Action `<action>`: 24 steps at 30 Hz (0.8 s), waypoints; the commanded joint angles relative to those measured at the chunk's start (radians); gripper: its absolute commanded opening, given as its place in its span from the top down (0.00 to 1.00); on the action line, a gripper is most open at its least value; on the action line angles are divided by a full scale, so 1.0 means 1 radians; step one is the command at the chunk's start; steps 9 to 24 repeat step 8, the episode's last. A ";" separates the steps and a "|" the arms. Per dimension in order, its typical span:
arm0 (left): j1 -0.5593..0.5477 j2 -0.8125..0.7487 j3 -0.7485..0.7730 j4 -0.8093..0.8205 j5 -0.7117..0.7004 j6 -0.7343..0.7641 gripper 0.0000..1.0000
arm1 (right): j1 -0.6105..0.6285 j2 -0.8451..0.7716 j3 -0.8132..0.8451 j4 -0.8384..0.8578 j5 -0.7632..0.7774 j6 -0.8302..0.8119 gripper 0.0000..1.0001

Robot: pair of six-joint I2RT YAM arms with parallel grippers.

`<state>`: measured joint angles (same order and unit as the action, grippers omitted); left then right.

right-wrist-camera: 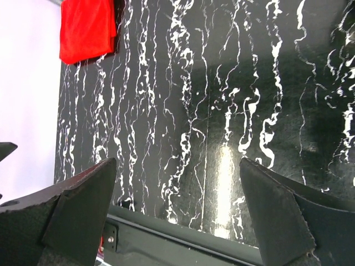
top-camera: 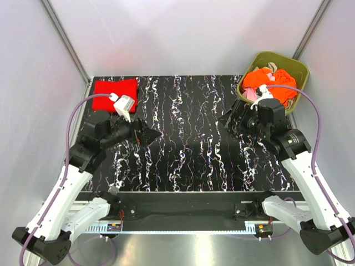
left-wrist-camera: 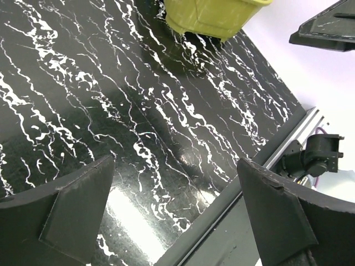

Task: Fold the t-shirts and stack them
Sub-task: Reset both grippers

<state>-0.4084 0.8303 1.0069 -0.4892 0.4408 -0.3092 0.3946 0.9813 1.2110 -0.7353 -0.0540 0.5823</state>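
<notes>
An olive-green bin (top-camera: 300, 70) sits at the far right corner of the black, white-veined table (top-camera: 188, 105). Inside it lies a loose heap of unfolded shirts. Orange cloth (top-camera: 260, 78) fills most of the bin, a bit of beige cloth (top-camera: 273, 68) shows toward its far rim, and a pale pink piece (top-camera: 252, 95) lies at its near-left corner.

The red t-shirt (top-camera: 115, 91) lies well apart from the bin, straight across the table to the bin's left, at the other far corner. It is folded into a flat, tidy rectangle and nothing touches it.

The right hand (top-camera: 228, 121) hovers just beside the bin, off its near-left corner, and points away from it toward the middle of the table. Its fingers (right-wrist-camera: 72, 216) stand wide apart, with only bare table between them.

The left hand (top-camera: 151, 133) is well apart from the bin, on the red t-shirt's side of the table, and points back toward the bin's side. Its fingers (left-wrist-camera: 72, 216) are also spread wide and hold nothing. In the left wrist view the bin shows beyond a stretch of bare table.

The left arm's white wrist camera (top-camera: 125, 103) overlaps the near-right corner of the red t-shirt in the top view. It does not touch the cloth.
</notes>
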 commanded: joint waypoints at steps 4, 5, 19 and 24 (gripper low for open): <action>-0.001 -0.007 0.016 0.072 0.038 -0.014 0.01 | 0.000 -0.038 0.009 0.014 0.071 -0.010 0.00; -0.001 -0.007 0.018 0.072 0.038 -0.016 0.01 | 0.000 -0.039 0.009 0.014 0.074 -0.010 0.00; -0.001 -0.005 0.027 0.072 0.038 -0.019 0.01 | 0.001 -0.036 0.002 0.017 0.072 -0.009 0.00; -0.001 -0.005 0.027 0.072 0.038 -0.019 0.01 | 0.001 -0.036 0.002 0.017 0.072 -0.009 0.00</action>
